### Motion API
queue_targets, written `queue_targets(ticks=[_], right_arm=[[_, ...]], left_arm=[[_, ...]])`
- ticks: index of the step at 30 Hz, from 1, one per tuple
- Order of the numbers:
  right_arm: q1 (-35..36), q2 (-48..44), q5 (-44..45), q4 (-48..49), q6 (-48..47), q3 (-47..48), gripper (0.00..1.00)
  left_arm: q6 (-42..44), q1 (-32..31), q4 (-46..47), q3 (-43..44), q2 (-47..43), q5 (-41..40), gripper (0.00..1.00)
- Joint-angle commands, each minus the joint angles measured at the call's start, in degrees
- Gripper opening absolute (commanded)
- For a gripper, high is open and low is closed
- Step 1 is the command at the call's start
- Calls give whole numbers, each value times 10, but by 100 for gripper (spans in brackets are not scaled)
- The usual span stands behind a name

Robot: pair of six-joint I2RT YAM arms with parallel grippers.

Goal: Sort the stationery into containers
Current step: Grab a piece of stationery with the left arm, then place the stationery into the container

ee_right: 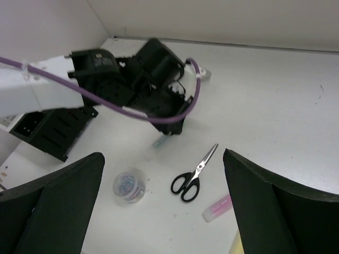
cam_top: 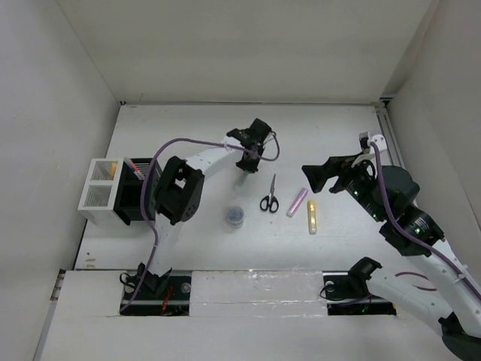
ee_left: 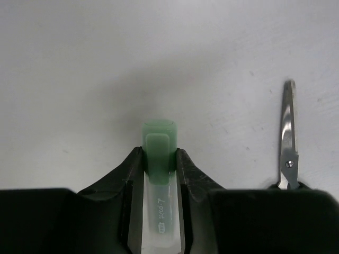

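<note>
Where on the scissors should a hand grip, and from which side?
Probably from straight above, closing across the scissors near the pivot, just ahead of the black handles. They lie flat with blades shut, one narrow bar there; the looped handles are wider.
</note>
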Motion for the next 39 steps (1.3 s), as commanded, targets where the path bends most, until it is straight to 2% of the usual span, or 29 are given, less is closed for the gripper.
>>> queue_targets(ticks=[1, 4, 5, 8, 9, 10, 13, 15, 18, 21, 23, 25, 26, 33, 39], right_arm=[[-5, -11, -11, 37, -7, -11, 100], [-5, -16, -18, 50, -7, -22, 100], [-5, -16, -18, 50, -7, -22, 100], [-5, -16, -18, 56, -7, -27, 100], [-5, -16, -23, 56, -7, -27, 100], [-5, -16, -31, 62, -2, -27, 100], [-5, -16, -51, 88, 5, -38, 100], [-5, -16, -71, 96, 10, -50, 100], [-5, -16, -84, 107, 10, -57, 100], [-5, -11, -84, 107, 10, -57, 100], [-5, 0, -91, 107, 10, -57, 100], [-5, 6, -98, 112, 10, -57, 100], [-5, 6, -104, 112, 10, -57, 100], [-5, 34, -123, 118, 10, -62, 100], [-5, 40, -128, 124, 10, -62, 100]], left_arm=[[10, 72, -29, 95, -73, -29, 0], [3, 121, 9, 103, -140, -53, 0], [-12, 130, 49, 90, -158, -64, 0], [-34, 142, 131, 38, -220, -192, 0], [-43, 142, 144, 28, -230, -298, 0], [-52, 142, 154, 21, -236, -356, 0], [-86, 187, 156, 15, -250, -475, 0], [-143, 248, 125, 15, -266, -486, 0], [-175, 321, 125, -8, -289, -505, 0], [-180, 355, 135, -38, -299, -546, 0], [-150, 378, 174, -72, -306, -599, 0], [-134, 398, 190, -103, -311, -615, 0], [-115, 403, 219, -117, -311, -624, 0], [-124, 411, 273, -228, -341, -646, 0], [-101, 416, 294, -245, -342, -677, 0]])
